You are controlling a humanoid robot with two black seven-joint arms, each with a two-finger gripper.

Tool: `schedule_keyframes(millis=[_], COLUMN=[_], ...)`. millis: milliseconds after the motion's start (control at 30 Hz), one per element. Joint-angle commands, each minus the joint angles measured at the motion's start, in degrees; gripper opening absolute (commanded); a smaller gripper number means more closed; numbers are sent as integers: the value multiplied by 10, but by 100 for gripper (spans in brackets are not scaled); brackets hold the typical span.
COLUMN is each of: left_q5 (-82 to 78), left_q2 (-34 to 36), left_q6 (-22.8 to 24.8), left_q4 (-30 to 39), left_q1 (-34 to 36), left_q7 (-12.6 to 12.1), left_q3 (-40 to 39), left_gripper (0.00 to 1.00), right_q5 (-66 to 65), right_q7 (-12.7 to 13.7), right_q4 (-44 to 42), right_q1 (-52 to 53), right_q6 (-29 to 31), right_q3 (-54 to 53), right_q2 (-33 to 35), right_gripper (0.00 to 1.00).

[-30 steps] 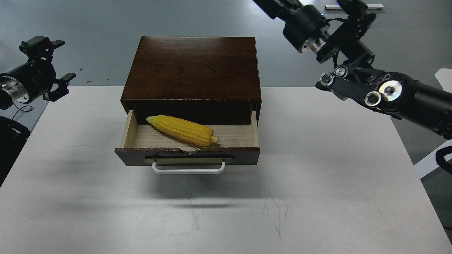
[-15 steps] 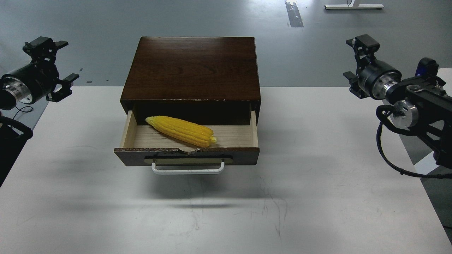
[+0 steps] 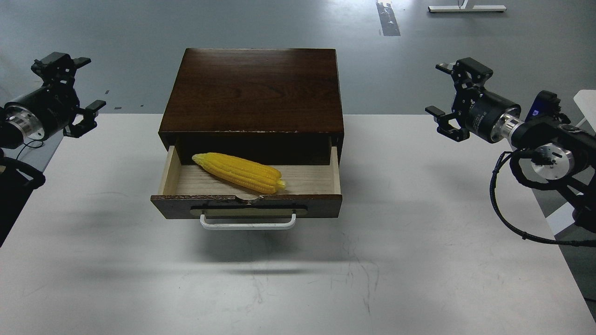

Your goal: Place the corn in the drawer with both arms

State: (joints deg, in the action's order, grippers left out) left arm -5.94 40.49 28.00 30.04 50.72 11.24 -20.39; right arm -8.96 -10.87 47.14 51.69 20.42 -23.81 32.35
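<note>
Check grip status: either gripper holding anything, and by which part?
Nothing held. Left gripper and right gripper are both open and empty; the corn lies loose in the open drawer.

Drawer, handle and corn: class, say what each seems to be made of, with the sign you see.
Drawer: pale bare wood inside, visible grain; dark glossy stained front.
Handle: white bar, probably painted metal or plastic.
Corn: uniformly bright yellow with a slight sheen, possibly plastic.

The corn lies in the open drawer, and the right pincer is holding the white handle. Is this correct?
Not quite. The corn does lie in the open drawer, but the head view shows the right pincer open and far from the white handle, off to the right, holding nothing.
</note>
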Motion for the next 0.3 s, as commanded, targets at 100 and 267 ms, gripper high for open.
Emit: schedule_keyframes(millis=[100, 267], left_q5=[9, 35], left_q2=[-5, -15], left_q6=[0, 0], left_q4=[0, -5], left_q1=[-1, -4], left_q7=[0, -2], left_q3=[0, -1], left_gripper=[99, 99], right_q5=[-1, 0], right_q7=[-72, -72], right_q4=[-3, -26], right_q1=[0, -1], right_q6=[-4, -9], right_q3=[0, -3], right_q2=[-7, -29], right_gripper=[100, 100])
